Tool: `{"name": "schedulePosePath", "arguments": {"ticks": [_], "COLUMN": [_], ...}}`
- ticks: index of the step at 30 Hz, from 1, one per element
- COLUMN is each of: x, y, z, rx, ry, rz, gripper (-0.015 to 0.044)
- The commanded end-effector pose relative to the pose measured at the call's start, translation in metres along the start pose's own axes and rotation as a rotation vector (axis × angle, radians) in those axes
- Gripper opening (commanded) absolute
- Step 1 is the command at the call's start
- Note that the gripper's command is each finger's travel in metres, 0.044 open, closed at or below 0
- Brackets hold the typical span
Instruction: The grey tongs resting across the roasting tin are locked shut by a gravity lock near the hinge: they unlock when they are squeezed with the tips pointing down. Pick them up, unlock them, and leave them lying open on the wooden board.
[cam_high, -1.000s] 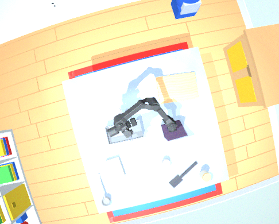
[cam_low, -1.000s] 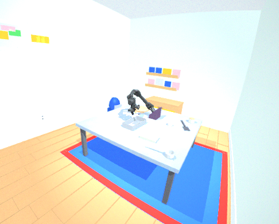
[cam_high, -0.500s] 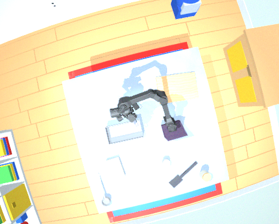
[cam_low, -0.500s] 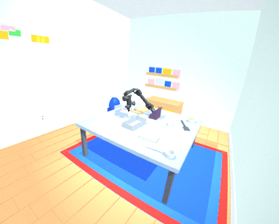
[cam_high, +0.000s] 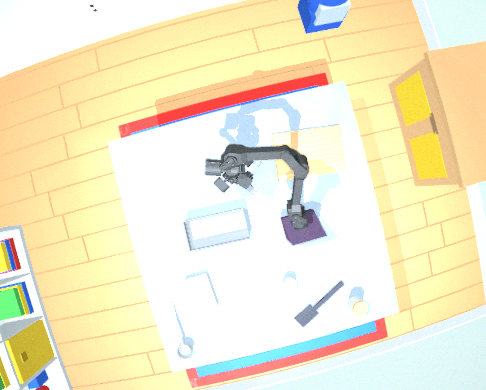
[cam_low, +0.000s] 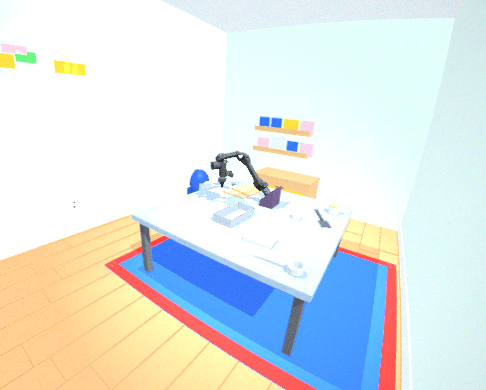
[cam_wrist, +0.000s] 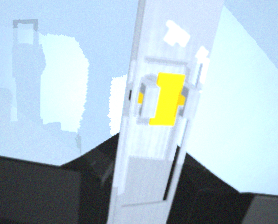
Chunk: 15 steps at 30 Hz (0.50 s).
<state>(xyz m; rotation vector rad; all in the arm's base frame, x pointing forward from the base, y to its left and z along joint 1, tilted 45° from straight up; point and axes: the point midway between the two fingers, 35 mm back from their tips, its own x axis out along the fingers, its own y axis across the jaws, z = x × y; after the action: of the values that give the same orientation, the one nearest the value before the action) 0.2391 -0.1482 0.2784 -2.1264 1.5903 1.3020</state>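
Note:
My gripper (cam_high: 233, 182) (cam_low: 226, 181) is shut on the grey tongs (cam_wrist: 146, 172), which run up through the wrist view between the dark fingers. A yellow piece (cam_wrist: 169, 100) sits in a slot on the tongs. Whether the lock is engaged cannot be told, and the tips are out of the wrist view. The gripper is above the table, beside and to the left of the wooden board (cam_high: 327, 145) (cam_low: 242, 190) in the top view. The roasting tin (cam_high: 188, 235) (cam_low: 220, 220) stands behind it toward the lower left, with nothing across it.
A purple block (cam_high: 312, 230) (cam_low: 271, 199) is at the arm's base. A dark spatula (cam_high: 306, 316) (cam_low: 322, 220), a tan-topped cup (cam_high: 360, 307) (cam_low: 334, 209), a small white cup (cam_high: 290, 281) and a ladle (cam_high: 185, 347) (cam_low: 295, 269) lie farther off on the table.

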Motion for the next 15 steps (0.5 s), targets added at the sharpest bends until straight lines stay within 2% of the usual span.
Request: {"name": "schedulePosePath", "arguments": {"ticks": [1,9,15], "x": [-0.009,-0.021,-0.021], "y": [0.03,0.077,0.082], "z": [0.0,0.006,0.007], "rx": [-0.064,-0.164,-0.156], "ry": [0.01,0.028,0.024], "rz": [0.0,0.02,0.022], "gripper": [-0.015,-0.015,-0.015]}}
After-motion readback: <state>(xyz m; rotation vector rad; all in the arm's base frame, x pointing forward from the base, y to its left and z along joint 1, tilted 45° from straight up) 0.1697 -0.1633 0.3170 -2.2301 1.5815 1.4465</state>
